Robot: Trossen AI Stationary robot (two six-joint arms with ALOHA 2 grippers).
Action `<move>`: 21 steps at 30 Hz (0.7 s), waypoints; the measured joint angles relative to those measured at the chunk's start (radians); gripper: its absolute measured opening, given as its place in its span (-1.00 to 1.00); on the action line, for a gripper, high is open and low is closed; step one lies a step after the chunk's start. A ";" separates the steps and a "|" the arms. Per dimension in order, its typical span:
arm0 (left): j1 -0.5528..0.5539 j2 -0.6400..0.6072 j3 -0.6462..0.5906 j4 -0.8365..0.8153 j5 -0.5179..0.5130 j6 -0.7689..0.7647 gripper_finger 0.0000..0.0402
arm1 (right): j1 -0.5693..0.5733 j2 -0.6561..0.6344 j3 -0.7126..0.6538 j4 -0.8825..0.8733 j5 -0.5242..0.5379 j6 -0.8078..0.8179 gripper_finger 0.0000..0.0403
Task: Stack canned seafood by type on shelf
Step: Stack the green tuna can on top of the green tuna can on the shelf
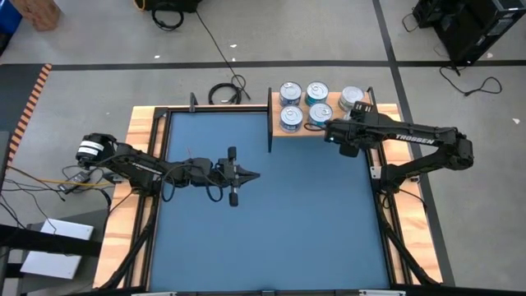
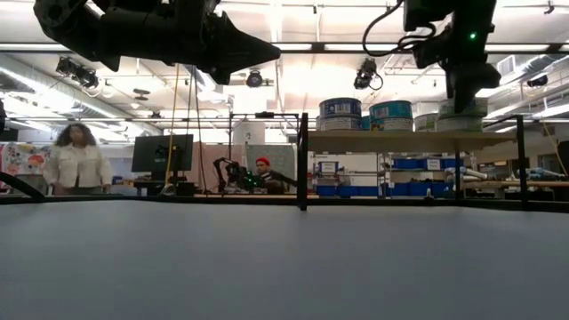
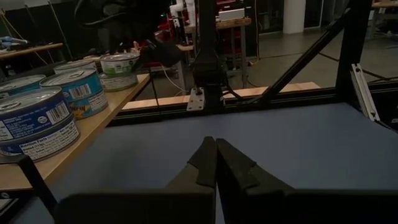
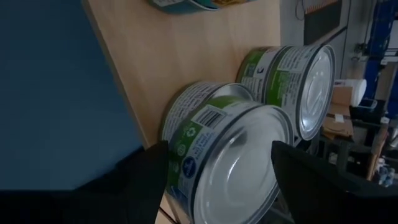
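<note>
While the left arm waits over the middle of the blue mat (image 1: 271, 222), its tool (image 1: 246, 175) pointing right with the fingers (image 3: 205, 163) pressed together and nothing between them, the right arm reaches in from the right side of the desk to the shelf (image 1: 283, 130) at the far edge of the mat.

The shelf is a pale wooden board with thin black posts (image 2: 302, 160), and it carries the canned seafood (image 1: 306, 104). In the high view four shiny tops form a square on its left part: two teal-labelled tins and two greyer ones. A fifth tin (image 1: 351, 99) stands at the far right, just beside the right arm's wrist. In the low view the tins sit on the raised board, some stacked two high.

The right tool (image 1: 333, 131) hangs over the near right part of the shelf, close to the near teal tin (image 1: 320, 114). Its wrist view shows a stack of green-labelled tins (image 4: 230, 155) directly between the two dark fingers (image 4: 143, 174). The fingers are spread wide, one on each side of the top tin. Whether they touch its wall I cannot tell. Another green-labelled tin (image 4: 292, 81) stands just beyond it on the board.

In the room behind the desk, a person (image 2: 76, 160) stands at the far left and another sits near a monitor (image 2: 164, 153).
</note>
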 joint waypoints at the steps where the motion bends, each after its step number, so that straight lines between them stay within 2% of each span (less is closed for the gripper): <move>1: 0.000 0.000 0.000 0.000 0.000 0.000 -0.97 | -0.004 0.000 0.000 0.005 0.000 -0.006 0.43; 14: 0.000 0.000 0.000 0.000 0.000 0.000 -0.97 | -0.064 0.000 0.000 0.058 0.011 -0.101 0.39; 17: 0.000 0.000 0.000 0.000 0.000 0.000 -0.97 | -0.083 0.000 0.000 0.058 0.011 -0.117 0.21; 21: 0.000 0.000 0.000 0.000 0.000 0.000 -0.97 | -0.097 0.000 0.000 0.057 0.002 -0.119 -0.28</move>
